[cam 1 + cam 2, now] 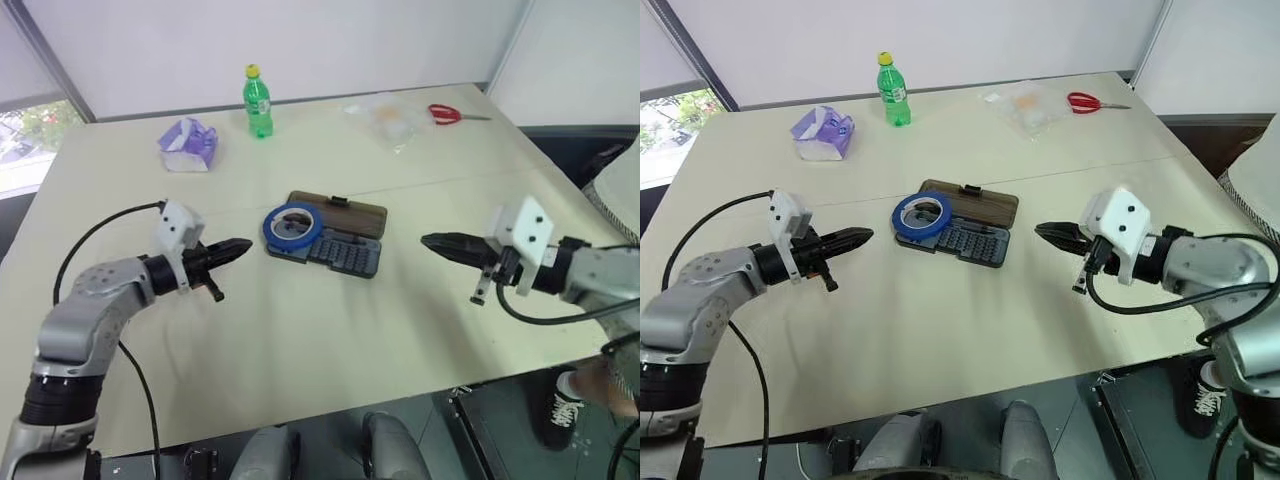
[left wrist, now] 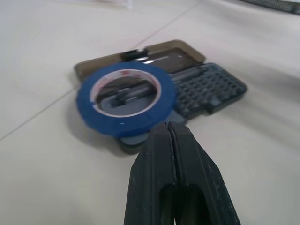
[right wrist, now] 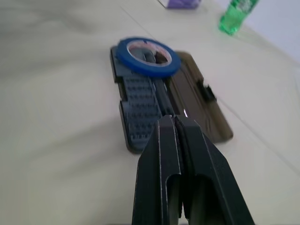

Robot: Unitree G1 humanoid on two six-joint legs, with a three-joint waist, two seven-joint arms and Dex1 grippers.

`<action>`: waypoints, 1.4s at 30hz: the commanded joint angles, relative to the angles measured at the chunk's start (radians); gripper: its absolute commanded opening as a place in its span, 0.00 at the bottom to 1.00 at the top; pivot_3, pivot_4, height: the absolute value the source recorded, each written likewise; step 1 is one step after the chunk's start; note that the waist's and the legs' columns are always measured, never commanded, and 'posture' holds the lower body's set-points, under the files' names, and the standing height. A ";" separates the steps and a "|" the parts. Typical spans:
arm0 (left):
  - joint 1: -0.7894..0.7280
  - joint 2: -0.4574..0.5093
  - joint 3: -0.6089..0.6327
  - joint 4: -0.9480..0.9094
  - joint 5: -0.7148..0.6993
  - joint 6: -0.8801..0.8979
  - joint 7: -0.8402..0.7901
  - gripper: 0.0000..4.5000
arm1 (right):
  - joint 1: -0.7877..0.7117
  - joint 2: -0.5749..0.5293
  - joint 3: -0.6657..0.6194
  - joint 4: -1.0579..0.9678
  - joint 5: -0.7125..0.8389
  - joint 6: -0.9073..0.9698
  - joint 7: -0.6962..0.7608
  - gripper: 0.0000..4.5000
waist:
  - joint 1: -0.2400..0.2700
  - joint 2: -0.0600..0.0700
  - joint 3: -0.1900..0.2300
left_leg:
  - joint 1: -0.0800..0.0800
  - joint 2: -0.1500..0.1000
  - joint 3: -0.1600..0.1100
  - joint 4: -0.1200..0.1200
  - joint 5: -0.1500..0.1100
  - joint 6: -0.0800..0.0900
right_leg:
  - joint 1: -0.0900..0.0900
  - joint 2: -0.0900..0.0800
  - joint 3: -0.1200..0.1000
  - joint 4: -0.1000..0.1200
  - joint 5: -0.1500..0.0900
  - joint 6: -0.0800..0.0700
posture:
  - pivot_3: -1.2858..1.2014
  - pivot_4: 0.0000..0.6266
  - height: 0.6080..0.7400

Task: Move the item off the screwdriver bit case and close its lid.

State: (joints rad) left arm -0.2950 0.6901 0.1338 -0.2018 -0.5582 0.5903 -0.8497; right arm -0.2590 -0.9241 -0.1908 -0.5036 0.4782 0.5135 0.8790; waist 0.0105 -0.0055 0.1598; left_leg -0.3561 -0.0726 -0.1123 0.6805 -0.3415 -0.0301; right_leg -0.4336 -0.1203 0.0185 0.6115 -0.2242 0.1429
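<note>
1. Cream-coloured table (image 1: 330,330) fills the scene, with white wall panels behind it and a window at the far left corner.
2. At the table's middle lies the screwdriver bit case (image 1: 345,252), open, its dark grey base showing rows of small bits.
3. Its lid (image 1: 345,213), smoky brown with a small black latch on its far edge, lies flat on the table on the far side of the base.
4. The blue tape ring (image 1: 293,226) rests on the case's left end, overlapping both the base and the lid.
5. The left gripper (image 1: 243,246) hangs above the table to the left of the case, fingers pressed together and holding nothing, tips aimed at the tape.
6. The right gripper (image 1: 430,241) hangs to the right of the case, fingers likewise closed and empty, pointing at the case.
7. Along the far edge sit a purple wrapper (image 1: 188,143), a green bottle (image 1: 257,102), a clear plastic bag (image 1: 388,118) and red-handled scissors (image 1: 447,114).
</note>
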 commanded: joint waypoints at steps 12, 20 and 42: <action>-0.039 -0.018 0.015 -0.007 -0.024 0.030 0.019 0.00 | -0.091 0.007 0.054 0.039 -0.028 -0.027 0.020 0.01 | 0.001 -0.002 0.001 | -0.001 0.000 0.000 0.000 0.000 0.000 | -0.001 0.000 0.000 0.000 0.000 0.000 | 0.52 0.24 1.00; -0.053 -0.025 0.009 0.015 -0.023 0.047 0.026 0.00 | -0.086 0.019 0.058 0.038 -0.034 -0.032 0.013 0.01 | 0.002 -0.002 0.001 | -0.001 0.000 0.000 0.000 0.000 0.000 | -0.001 0.000 0.000 0.000 0.000 0.000 | 0.52 0.24 1.00; -0.462 -0.128 -0.306 0.566 0.288 -0.320 -0.248 0.99 | -0.052 0.087 0.068 0.026 -0.084 -0.063 -0.060 0.00 | 0.002 -0.003 0.002 | -0.003 -0.002 0.001 0.002 0.000 -0.001 | -0.001 -0.001 -0.001 0.000 0.000 0.000 | 0.52 0.24 1.00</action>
State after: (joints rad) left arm -0.7195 0.5689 -0.1649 0.3168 -0.2987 0.3260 -1.0757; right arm -0.3071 -0.8426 -0.1034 -0.4490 0.3991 0.4722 0.8336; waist 0.0124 -0.0080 0.1617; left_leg -0.3588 -0.0741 -0.1118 0.6823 -0.3411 -0.0307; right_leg -0.4345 -0.1209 0.0171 0.6114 -0.2240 0.1432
